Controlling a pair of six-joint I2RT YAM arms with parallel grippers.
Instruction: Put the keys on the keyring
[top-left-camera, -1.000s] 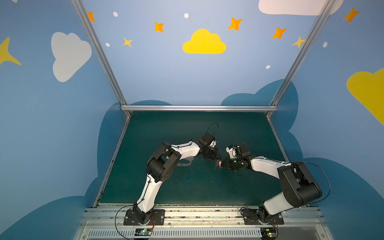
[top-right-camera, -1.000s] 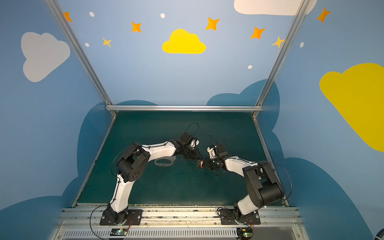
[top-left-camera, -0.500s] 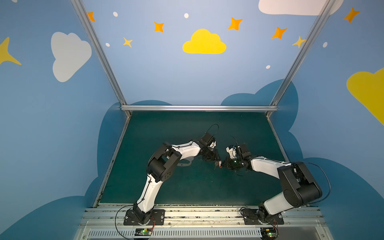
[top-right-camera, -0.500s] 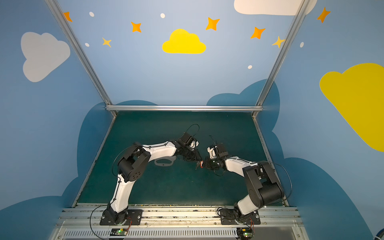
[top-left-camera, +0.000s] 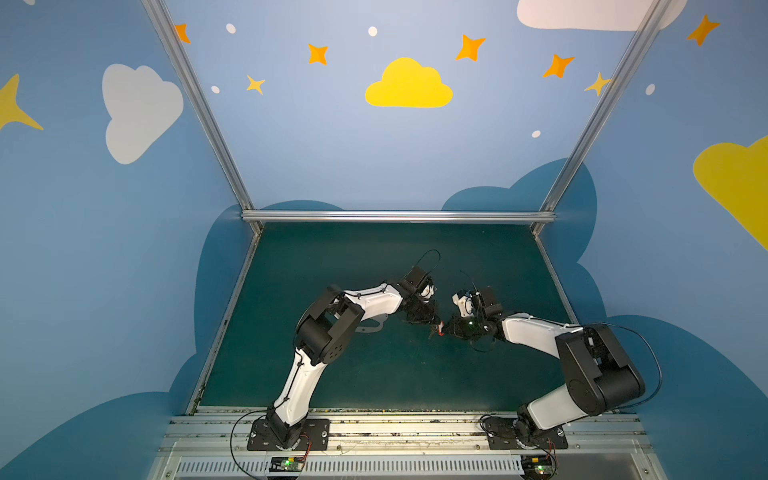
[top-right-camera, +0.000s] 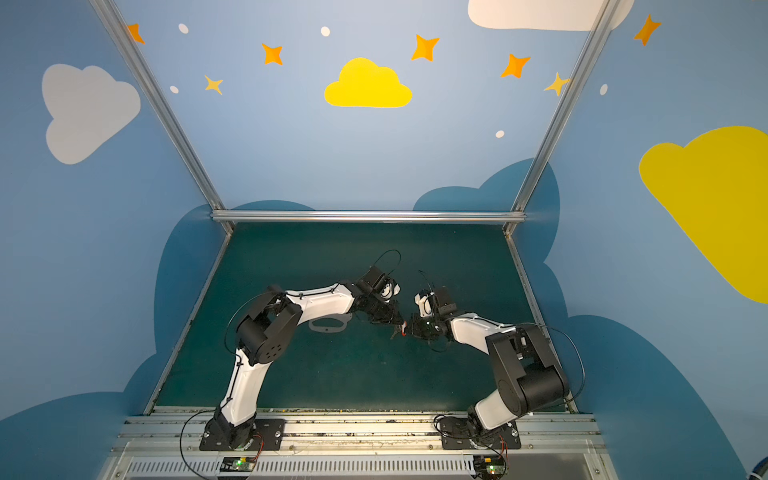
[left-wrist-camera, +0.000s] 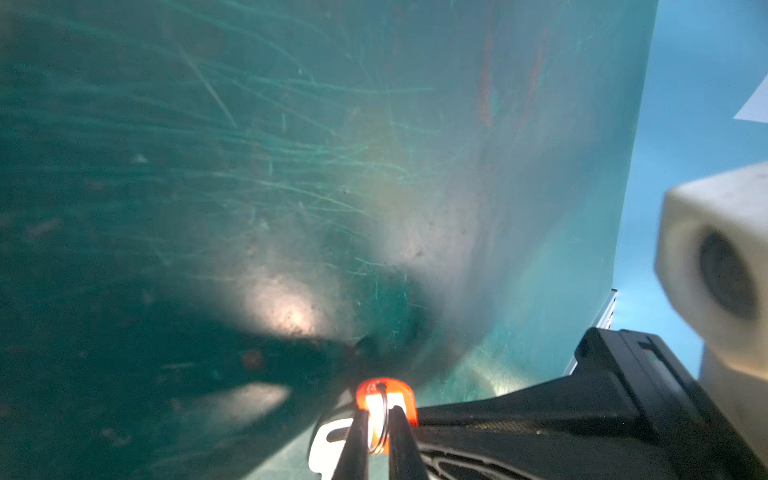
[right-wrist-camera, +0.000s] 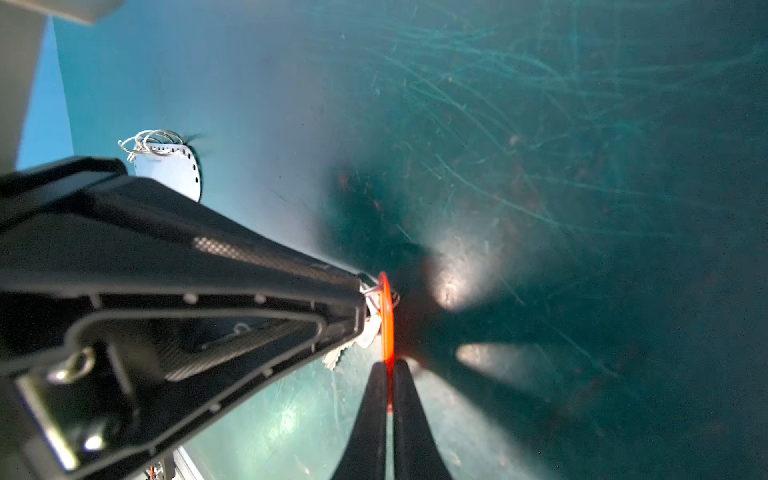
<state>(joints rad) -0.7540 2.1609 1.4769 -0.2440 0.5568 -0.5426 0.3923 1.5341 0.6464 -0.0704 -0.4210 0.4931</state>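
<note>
The keys hang between my two grippers above the green mat (top-left-camera: 374, 374), a silver key (left-wrist-camera: 328, 444) with a red-orange tag (left-wrist-camera: 388, 392). My right gripper (right-wrist-camera: 388, 363) is shut on the tag's edge (right-wrist-camera: 386, 320), and the key (right-wrist-camera: 368, 334) hangs beside it. My left gripper (left-wrist-camera: 380, 409) is shut on the keyring (left-wrist-camera: 384, 419), a thin wire loop lying against the tag's face. The loop reaches the tag's upper end; whether it passes through I cannot tell. In both top views the tips of the left gripper (top-left-camera: 434, 325) and the right gripper (top-left-camera: 448, 328) meet at the tag (top-right-camera: 402, 328).
A flat grey holed plate (right-wrist-camera: 170, 174) lies on the mat under the left forearm, with several spare wire rings (right-wrist-camera: 153, 141) at one end. The plate (top-right-camera: 328, 325) shows in both top views. Aluminium rails (top-left-camera: 395, 216) and blue walls enclose the mat.
My left gripper's jaws were slightly apart and have closed on the keyring. Both arms stay almost where they were, tips together.
</note>
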